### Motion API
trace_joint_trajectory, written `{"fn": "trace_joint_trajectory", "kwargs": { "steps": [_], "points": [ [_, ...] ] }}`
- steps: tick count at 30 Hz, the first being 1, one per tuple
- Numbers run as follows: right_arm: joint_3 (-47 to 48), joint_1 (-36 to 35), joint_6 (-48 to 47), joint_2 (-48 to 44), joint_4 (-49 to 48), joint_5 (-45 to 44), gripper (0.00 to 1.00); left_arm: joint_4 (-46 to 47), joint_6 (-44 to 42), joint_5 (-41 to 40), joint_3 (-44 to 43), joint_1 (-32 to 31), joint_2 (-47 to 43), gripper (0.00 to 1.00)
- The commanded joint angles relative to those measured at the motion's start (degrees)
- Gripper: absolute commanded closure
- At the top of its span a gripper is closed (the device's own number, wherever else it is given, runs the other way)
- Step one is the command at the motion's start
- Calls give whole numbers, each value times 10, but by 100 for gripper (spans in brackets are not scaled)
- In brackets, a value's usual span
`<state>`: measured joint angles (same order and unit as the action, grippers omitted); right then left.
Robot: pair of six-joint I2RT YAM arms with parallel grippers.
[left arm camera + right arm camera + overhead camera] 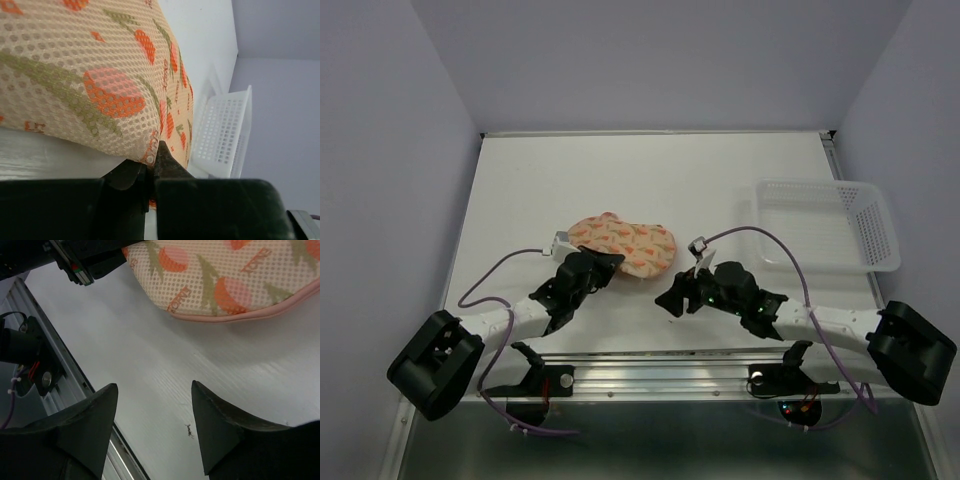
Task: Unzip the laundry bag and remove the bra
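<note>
**While the left tool (612,262) pinches its rim, the laundry bag (623,245) looks zipped**

Seen from the top external view, the laundry bag is held up above the tabletop (570,170) near its middle, a little toward the left edge. The left tool meets the bag's near side. The right tool (671,298) sits just beside the bag's right lobe without touching it. A clear mesh basket (865,232) stands along the right edge, well apart from the bag.

From the left wrist, both fingers are clenched on a fold of the bag's lower seam, with printed mesh filling most of the view. This arm serves as the anchor.

From the right wrist, the right tool is released: its fingers (87,425) are spread over bare tabletop, short of the pink zip edge (225,317). I cannot pick out the zip pull (too small, or hidden). The bra is nowhere in sight, so it is presumably inside.

The bag looks light, limp and open-weave, so I judge it will slide or bunch on the smooth surface unless it is pinned. The best hold is the pull tab on the pink edge. A narrow fingertip pinch there, drawn along the seam against the left tool's hold, should open it. The padded bra should be soft and easy to grasp by an edge.
</note>
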<state>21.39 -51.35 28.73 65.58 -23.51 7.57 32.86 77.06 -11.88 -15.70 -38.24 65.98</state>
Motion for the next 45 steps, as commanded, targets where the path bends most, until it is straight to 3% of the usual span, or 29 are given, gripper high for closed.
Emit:
{"fn": "trace_joint_trajectory", "kwargs": {
  "steps": [1,6,13,45],
  "points": [
    [-12,-36,26,27,-133,-118,36,-16,24,-42,-49,-16,-1,100],
    [-19,-73,18,60,-203,-232,44,-39,49,-49,-71,-25,25,100],
    [12,-88,2,133,-235,-297,46,-53,64,-48,-95,-37,54,100],
    [62,-105,-41,250,-327,-397,53,-134,100,-55,-155,-53,79,100]
  ]
}}
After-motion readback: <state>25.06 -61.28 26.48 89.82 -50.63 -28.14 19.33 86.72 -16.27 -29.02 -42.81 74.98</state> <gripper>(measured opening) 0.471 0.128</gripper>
